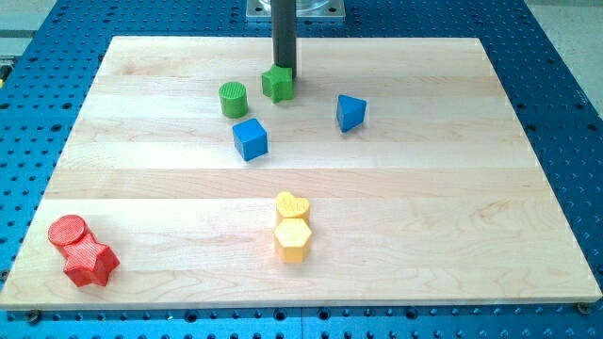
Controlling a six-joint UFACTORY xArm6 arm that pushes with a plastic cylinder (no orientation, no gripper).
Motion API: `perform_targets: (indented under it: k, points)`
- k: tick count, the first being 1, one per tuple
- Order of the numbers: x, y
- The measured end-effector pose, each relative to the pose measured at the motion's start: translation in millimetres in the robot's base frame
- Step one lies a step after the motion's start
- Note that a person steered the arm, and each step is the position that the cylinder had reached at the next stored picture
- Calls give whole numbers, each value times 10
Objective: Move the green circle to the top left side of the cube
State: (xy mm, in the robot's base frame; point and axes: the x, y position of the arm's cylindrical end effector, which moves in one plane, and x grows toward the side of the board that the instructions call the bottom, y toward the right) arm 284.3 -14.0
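Now | my tip (285,73) touching green star (278,84) | green circle (233,99) above-left of blue cube (251,139)

Eight blocks sit on the wooden board (471,188). Two are green: a circle (234,99) and a star-like block (278,84). Two are blue: a cube (251,139) and a triangle (350,113). Two are yellow: a heart (293,206) and a hexagon (292,239). Two are red: a circle (68,231) and a star (89,263).

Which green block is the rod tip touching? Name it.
The green star-like block, right under my tip near the view's top. The green circle sits apart to its left, untouched.
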Motion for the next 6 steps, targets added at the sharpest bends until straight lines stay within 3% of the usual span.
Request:
perform_targets:
  k: [2,3,6]
  points:
    - [-164,-82]
    - [-342,-517]
    - [456,-490]
